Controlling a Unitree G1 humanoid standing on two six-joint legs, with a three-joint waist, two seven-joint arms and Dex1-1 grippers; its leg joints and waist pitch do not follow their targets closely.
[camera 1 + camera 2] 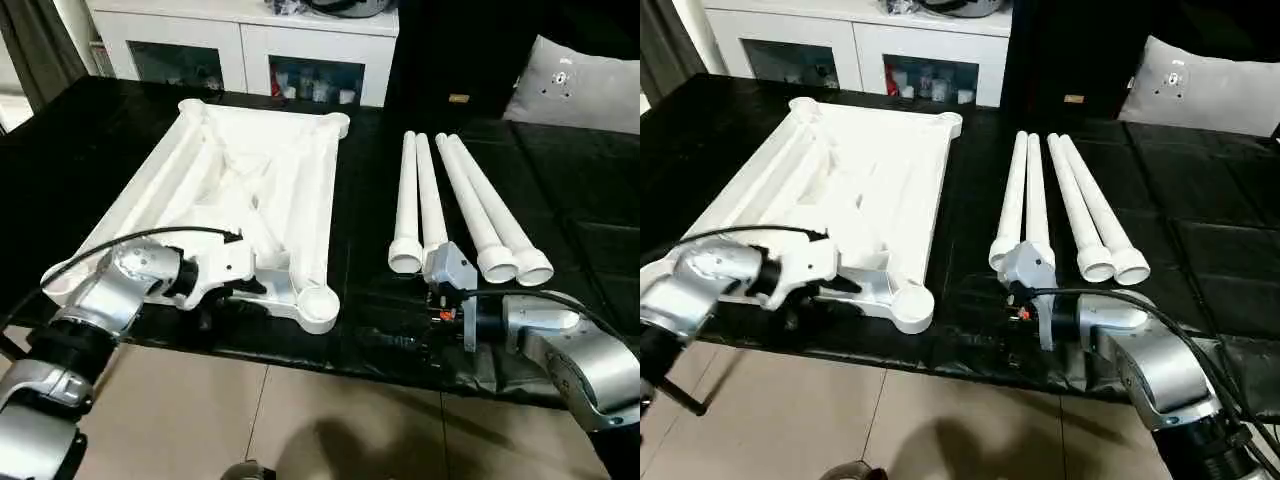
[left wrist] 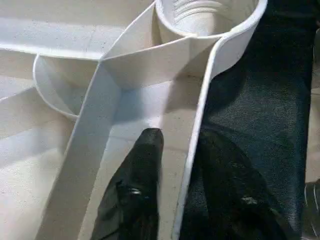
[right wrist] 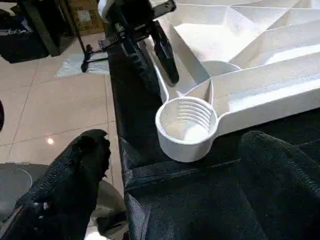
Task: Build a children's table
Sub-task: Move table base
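Note:
The children's table top (image 1: 250, 170) lies upside down on the black surface, ribbed underside up, with round sockets at its corners. Four white legs (image 1: 470, 210) lie side by side to its right, wide ends toward me. My left gripper (image 2: 182, 137) is at the top's near edge, beside the near right socket (image 1: 320, 305). One finger (image 2: 147, 165) is inside the rim wall and the other is outside it, with a gap still showing on the inner side. My right gripper (image 3: 175, 137) stands wide open near the front edge, by the legs' ends, pointing at that socket (image 3: 186, 127) and holding nothing.
A white cabinet with glass doors (image 1: 250, 50) stands behind the black surface. A grey cushion (image 1: 580, 85) rests at the back right. Tiled floor (image 1: 300, 420) shows below the surface's front edge, close under both forearms.

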